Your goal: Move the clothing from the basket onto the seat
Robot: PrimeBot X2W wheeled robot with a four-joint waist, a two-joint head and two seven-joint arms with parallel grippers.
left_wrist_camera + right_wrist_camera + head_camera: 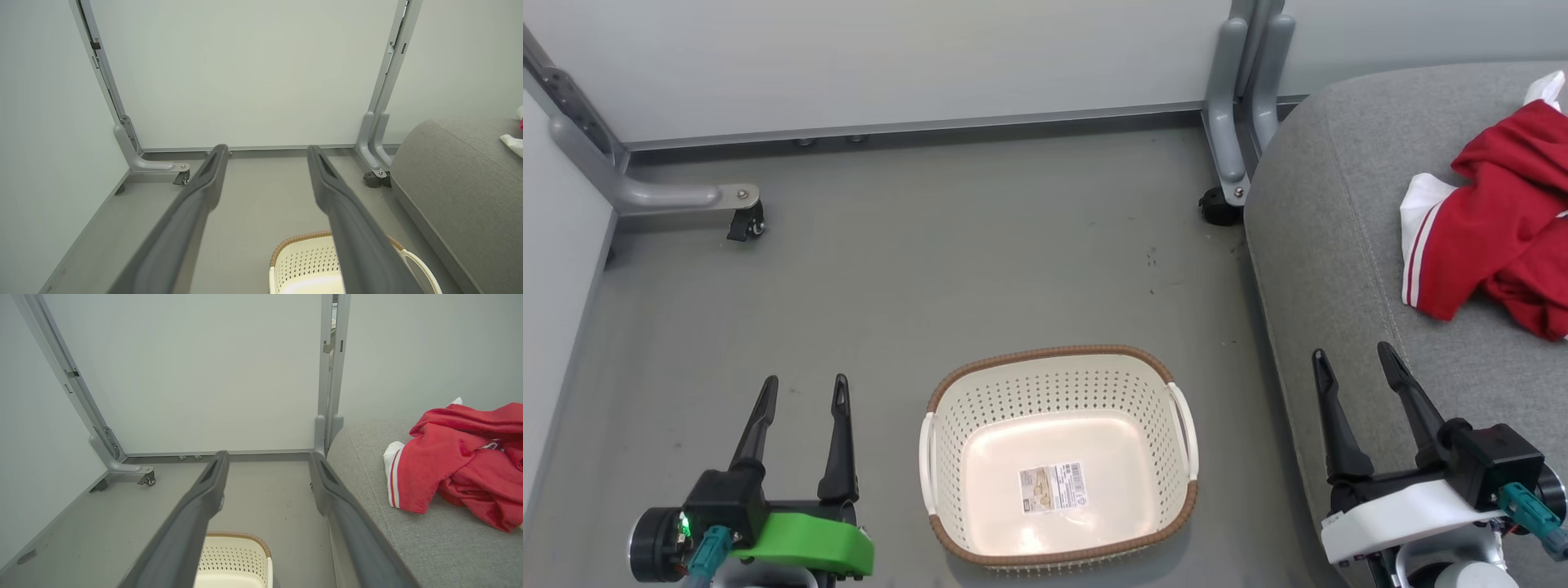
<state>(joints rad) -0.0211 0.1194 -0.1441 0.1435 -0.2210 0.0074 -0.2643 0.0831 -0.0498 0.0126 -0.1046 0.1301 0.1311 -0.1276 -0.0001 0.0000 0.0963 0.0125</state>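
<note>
The red clothing [1499, 233] with white trim lies crumpled on the grey seat [1339, 245] at the right; in the right wrist view the clothing [461, 461] rests on the seat [429, 547]. The cream basket [1058, 376] with a brown rim stands on the floor, holding nothing but its paper label [1053, 487]. My left gripper [803, 388] is open, low and left of the basket, nothing between its fingers. My right gripper [1354, 359] is open over the seat's front edge, right of the basket. The basket [302, 261] shows at the bottom of the left wrist view, and the basket [233, 559] likewise in the right.
Pale partition walls close off the back and left. Grey metal wall feet on castors stand at the back left [686, 196] and by the seat's corner [1229, 163]. Grey floor [931, 261] stretches between the walls and the basket.
</note>
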